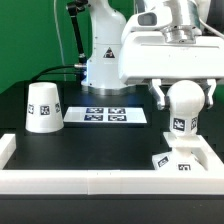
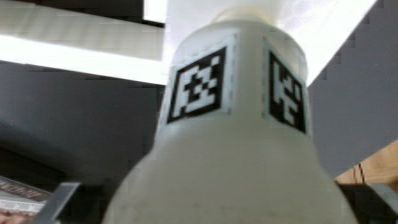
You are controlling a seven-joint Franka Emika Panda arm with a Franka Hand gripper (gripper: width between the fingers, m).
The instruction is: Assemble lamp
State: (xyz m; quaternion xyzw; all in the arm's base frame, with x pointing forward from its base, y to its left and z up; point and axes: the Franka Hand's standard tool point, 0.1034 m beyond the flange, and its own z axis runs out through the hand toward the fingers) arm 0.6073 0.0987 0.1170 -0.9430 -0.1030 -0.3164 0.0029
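Exterior view: the pincer (image 1: 184,98) is clamped on the bulb (image 1: 182,108), held upright just above the base (image 1: 177,162) by the white rim (image 1: 60,181) — the shade (image 1: 44,107) stands wide end down on the black desk (image 1: 100,145), near the marker board (image 1: 105,116). Wrist view: the bulb (image 2: 222,135) fills the frame — two tags showing.

Glossy white arm (image 1: 100,45), black cable (image 1: 72,30), white gripper (image 1: 184,101), dark fingers (image 1: 158,95)

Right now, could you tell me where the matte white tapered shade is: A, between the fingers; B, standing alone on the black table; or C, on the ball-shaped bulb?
B: the matte white tapered shade stands by itself on the black table beside the marker board.
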